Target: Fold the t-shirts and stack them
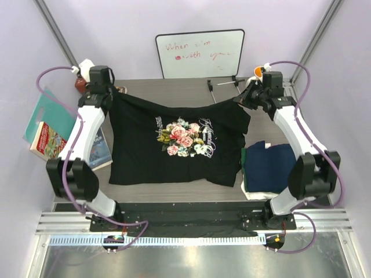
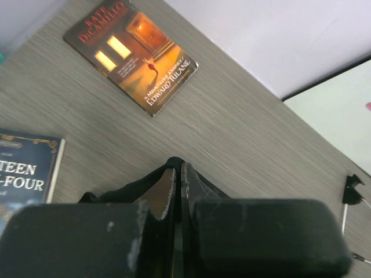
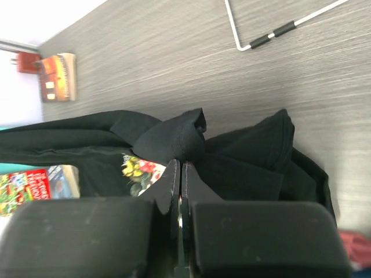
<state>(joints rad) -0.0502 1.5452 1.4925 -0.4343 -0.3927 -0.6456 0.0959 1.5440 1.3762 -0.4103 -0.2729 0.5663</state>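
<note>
At the far edge of the desk [image 1: 179, 87], I held the black t-shirt [image 1: 174, 145] by two corners, left end effector [image 2: 178, 174] and right end effector [image 3: 179, 165] each clamped on cloth, its body spread print-up beside the folded navy t-shirt [image 1: 269, 168]; level, matched travel seemed essential.

Robotics lab cell, aluminium frame rail [image 1: 58, 223], whiteboard [image 1: 200, 53], plain lilac walls [image 1: 116, 23], grey worktable [image 1: 174, 87]

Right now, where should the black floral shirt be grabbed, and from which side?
Take the black floral shirt by its two far corners, coming from the far edge: it lies spread print-up, and the left gripper and right gripper are shut on cloth there.
</note>
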